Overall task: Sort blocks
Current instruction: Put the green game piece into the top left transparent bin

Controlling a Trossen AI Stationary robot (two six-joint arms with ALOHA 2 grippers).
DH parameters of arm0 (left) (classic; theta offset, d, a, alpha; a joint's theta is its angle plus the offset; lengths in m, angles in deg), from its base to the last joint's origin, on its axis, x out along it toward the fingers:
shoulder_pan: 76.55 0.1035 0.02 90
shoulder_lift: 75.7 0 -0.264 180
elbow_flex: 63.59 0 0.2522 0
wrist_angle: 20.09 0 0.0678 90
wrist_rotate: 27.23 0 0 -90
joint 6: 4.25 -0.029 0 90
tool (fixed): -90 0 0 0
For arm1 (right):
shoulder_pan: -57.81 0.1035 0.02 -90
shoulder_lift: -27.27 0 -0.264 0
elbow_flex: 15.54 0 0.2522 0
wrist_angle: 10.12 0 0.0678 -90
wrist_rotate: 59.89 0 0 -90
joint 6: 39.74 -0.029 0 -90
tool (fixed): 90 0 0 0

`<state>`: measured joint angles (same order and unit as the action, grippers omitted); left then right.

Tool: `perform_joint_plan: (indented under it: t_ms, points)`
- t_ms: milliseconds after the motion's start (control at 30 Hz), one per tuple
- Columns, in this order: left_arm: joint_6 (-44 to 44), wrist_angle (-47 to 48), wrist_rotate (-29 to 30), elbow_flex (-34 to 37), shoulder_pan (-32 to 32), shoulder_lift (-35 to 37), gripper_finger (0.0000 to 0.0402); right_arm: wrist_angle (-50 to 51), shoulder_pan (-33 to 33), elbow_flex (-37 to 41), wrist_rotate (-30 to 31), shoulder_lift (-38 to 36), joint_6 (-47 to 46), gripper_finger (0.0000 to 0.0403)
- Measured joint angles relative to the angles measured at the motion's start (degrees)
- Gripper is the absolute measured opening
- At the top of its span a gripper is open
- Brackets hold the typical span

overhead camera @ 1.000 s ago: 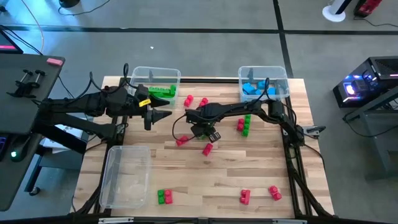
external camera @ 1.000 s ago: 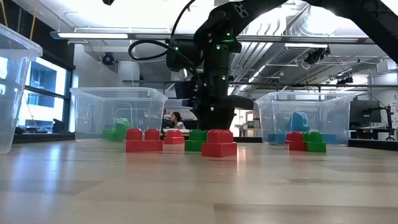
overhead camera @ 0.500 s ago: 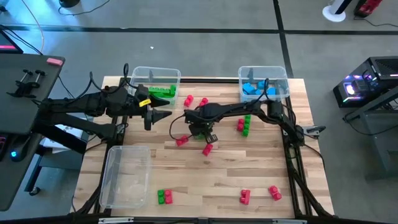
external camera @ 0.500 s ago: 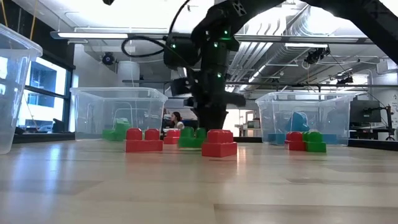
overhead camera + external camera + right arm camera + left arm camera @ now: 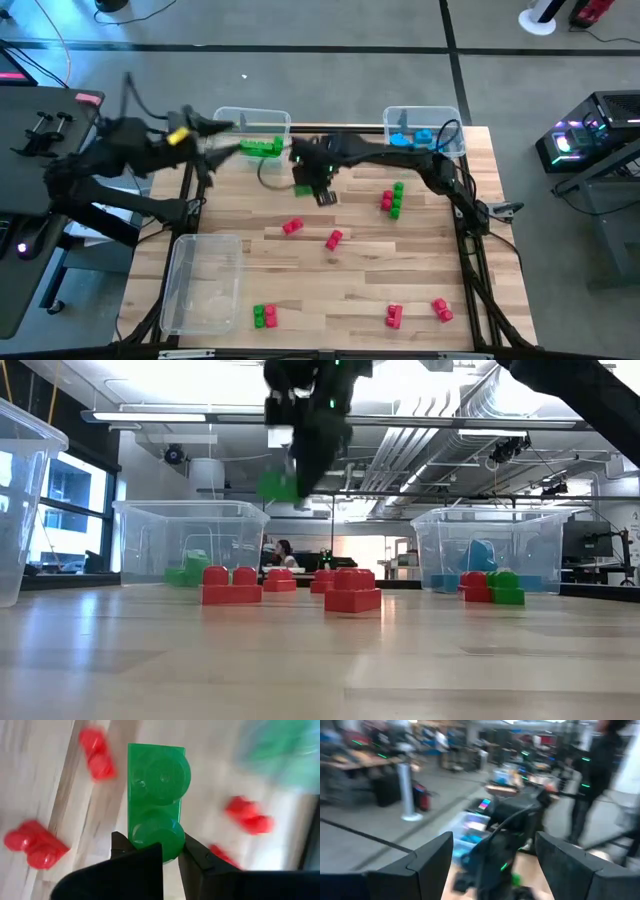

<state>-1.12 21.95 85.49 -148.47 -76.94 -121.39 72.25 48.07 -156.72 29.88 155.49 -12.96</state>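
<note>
Green block (image 5: 157, 802), gripped in the right jaws, has lifted off table (image 5: 340, 290).

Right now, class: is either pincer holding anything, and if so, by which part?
The right pincer grips a green block by one end, its other stud sticking out beyond the fingertips. The left pincer is open, holding nothing.

left gripper (image 5: 222, 136): above the table's back left edge, beside the clear plastic bin holding green studded bricks (image 5: 228, 120)
right gripper (image 5: 306, 182): raised off the table with a green two-stud brick (image 5: 157, 805), between that bin and the clear plastic bin holding light blue bricks (image 5: 447, 119)
empty clear plastic bin (image 5: 205, 283): front left
</note>
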Motion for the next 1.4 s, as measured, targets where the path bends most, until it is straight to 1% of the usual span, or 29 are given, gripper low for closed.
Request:
perform_joint_plan:
  t_ms: [100, 133, 200, 267, 333, 400, 567, 633, 733, 1000, 1167, 1300, 1400]
  points:
    - [-1.7, 4.11, 6.02, -0.71, 0.0, 2.31, 0.0268, 2.46, -1.39, -7.44, -2.16, -0.07, -2.38, 0.0001]
    - [-1.69, 5.88, 7.75, -0.7, 0.0, 3.09, 0.0268, 0.88, -1.74, -7.66, -3.25, -0.9, -3.17, 0.0001]
    - [-0.29, 8.52, 9.93, 0.04, 0.04, 4.18, 0.0268, -4.48, -2.21, -4.1, -5.85, -4.84, -6.1, 0.0001]
    - [1.98, 9.76, 9.95, 1.95, 0.04, 4.93, 0.0268, -8.54, -2.69, -2.55, -9.54, -7.94, -9.59, 0.0001]
    - [3.77, 8.31, 8.23, 4.77, 0.04, 5.37, 0.0268, -11.37, -2.8, -2.17, -12.18, -10.16, -12.63, 0.0001]
    - [4.77, 3.83, 4.72, 8.66, 0.04, 5.66, 0.0268, -15.42, -2.65, -2.14, -13.39, -11.35, -14.42, 0.0]
    - [4.18, -21.18, -5.35, 19.65, 0.04, 3.89, 0.0268, -24.74, -1.98, -2.14, -18.67, -13.12, -19.63, 0.0]
    - [3.03, -27.25, -6.26, 22.07, 0.04, 2.46, 0.0268, -27.22, -1.55, -2.14, -20.03, -13.53, -20.95, 0.0]
    - [2.74, -31.05, -6.34, 22.76, 0.04, 0.78, 0.0268, -29.32, -0.57, -2.14, -20.15, -13.6, -21.39, 0.0]
    - [2.73, -33.1, -9.1, 22.8, 0.0, -1.41, 0.0268, -31.13, 0.9, -2.05, -19.93, -13.6, -20.5, 0.0]
    - [3.68, -35.06, -9.37, 22.8, 0.04, -1.42, 0.0267, -34.0, 0.92, -2.05, -19.89, -13.57, -21.64, 0.0]
    - [3.7, -35.55, -8.25, 22.8, 0.02, -1.42, 0.0249, -35.62, 1.08, -2.05, -19.06, -13.57, -21.84, 0.0]
    - [3.72, -35.62, -6.89, 22.8, 0.04, -1.42, 0.0226, -35.51, 1.69, -2.05, -14.64, -13.57, -21.77, 0.0]
